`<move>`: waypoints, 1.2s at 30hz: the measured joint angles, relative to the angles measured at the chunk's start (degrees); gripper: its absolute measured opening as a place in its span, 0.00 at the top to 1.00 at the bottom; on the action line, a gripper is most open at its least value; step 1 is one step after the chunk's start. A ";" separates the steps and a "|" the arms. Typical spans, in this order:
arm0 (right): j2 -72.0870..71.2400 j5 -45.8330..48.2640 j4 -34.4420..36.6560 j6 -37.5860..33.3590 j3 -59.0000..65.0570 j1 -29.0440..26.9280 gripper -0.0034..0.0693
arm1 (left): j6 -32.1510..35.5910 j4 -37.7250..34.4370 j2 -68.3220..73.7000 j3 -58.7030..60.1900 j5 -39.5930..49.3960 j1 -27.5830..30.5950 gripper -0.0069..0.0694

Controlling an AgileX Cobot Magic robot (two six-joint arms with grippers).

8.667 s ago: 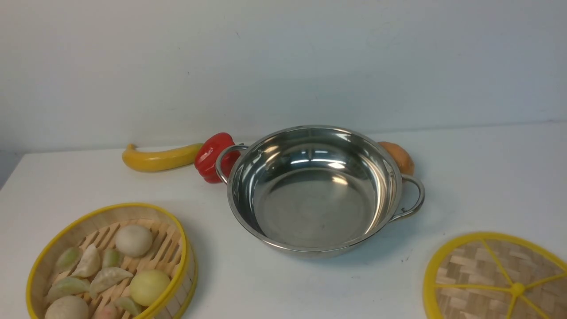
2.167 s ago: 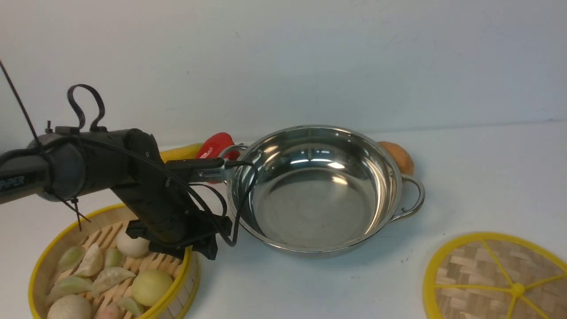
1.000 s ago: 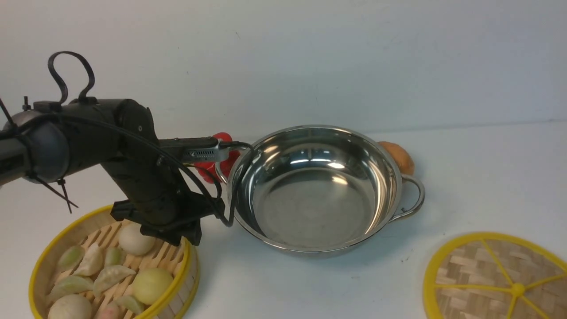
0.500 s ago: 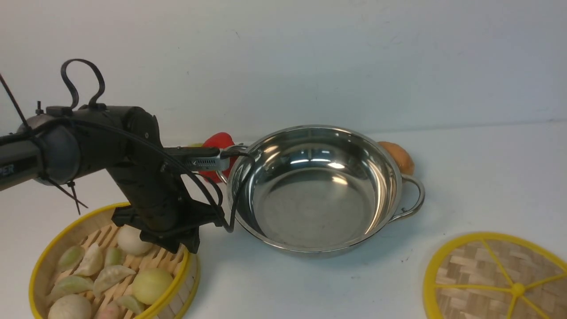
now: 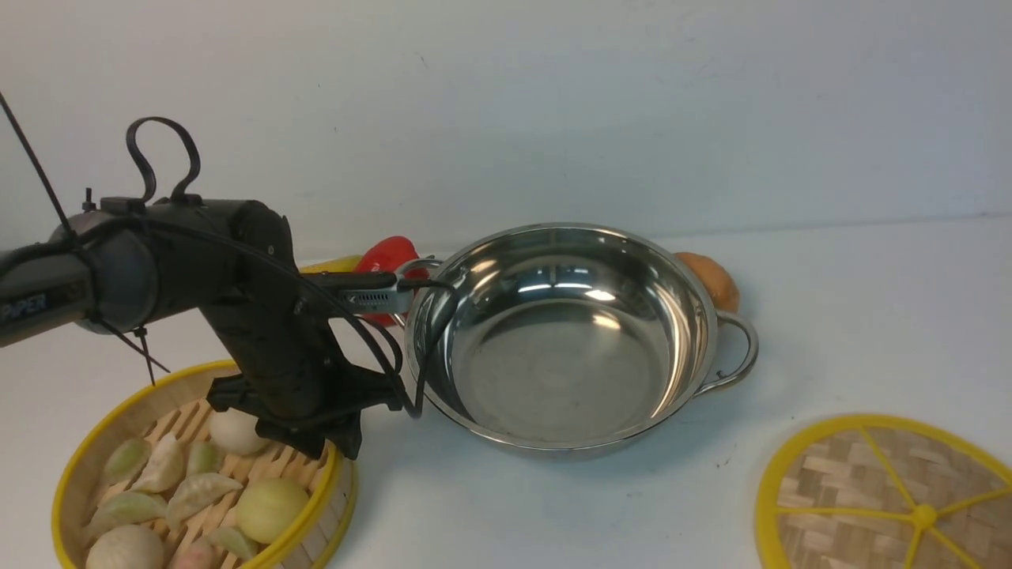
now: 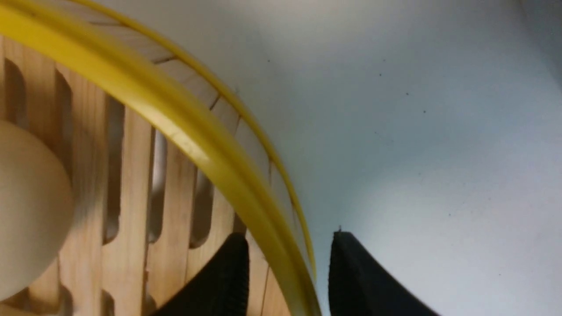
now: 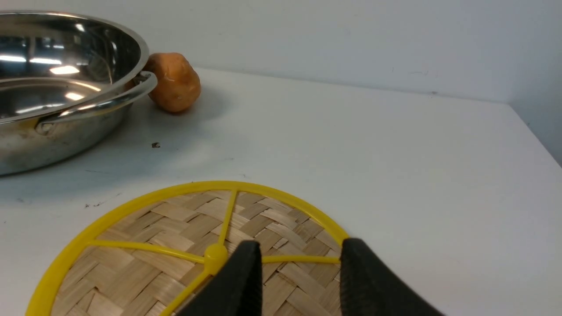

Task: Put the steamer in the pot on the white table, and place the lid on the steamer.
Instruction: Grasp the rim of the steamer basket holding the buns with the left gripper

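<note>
The steamer (image 5: 341,488), a yellow-rimmed bamboo basket with a slatted floor, sits on the white table (image 5: 870,316) at the front left. My left gripper (image 5: 320,438) is open at its right rim. In the left wrist view the gripper (image 6: 287,239) straddles the yellow rim (image 6: 184,131), one finger inside and one outside. The shiny pot (image 5: 561,340) stands empty in the middle. The woven lid (image 5: 885,498) lies flat at the front right. My right gripper (image 7: 300,248) is open just above the lid (image 7: 167,228); it does not show in the front view.
Several dumplings and buns (image 5: 265,510) lie in the steamer. A red pepper (image 5: 387,254) and a banana (image 5: 332,265) lie behind the pot's left handle, partly hidden by my left arm. An orange-brown potato (image 5: 711,276) sits behind its right handle.
My left arm came into view and reached the steamer's rim. Over the last second the gripper sank a little and shifted slightly right. Steamer, pot and lid have not moved.
</note>
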 joint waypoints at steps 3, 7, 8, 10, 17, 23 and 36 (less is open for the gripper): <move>0.00 0.00 0.00 0.00 0.00 0.00 0.62 | 0.00 0.00 0.46 0.00 0.00 0.00 0.58; 0.00 0.00 0.00 0.00 0.00 0.00 0.62 | 0.00 0.00 0.85 0.00 -0.03 0.00 0.58; 0.00 0.00 0.00 0.00 0.00 0.00 0.62 | 0.00 0.00 0.92 0.00 -0.07 0.00 0.58; 0.00 0.00 0.00 0.00 0.00 0.00 0.62 | -0.06 0.00 0.99 0.00 -0.13 0.00 0.58; 0.00 0.00 0.00 0.00 0.00 0.00 0.62 | -0.06 0.00 1.04 0.00 -0.13 0.00 0.59; 0.00 0.00 0.00 0.00 0.00 0.00 0.62 | -0.25 -0.01 1.04 0.00 0.30 -0.06 0.77; 0.00 0.00 0.00 0.00 0.00 0.00 0.62 | 1.03 1.58 1.04 0.00 1.90 -0.01 0.87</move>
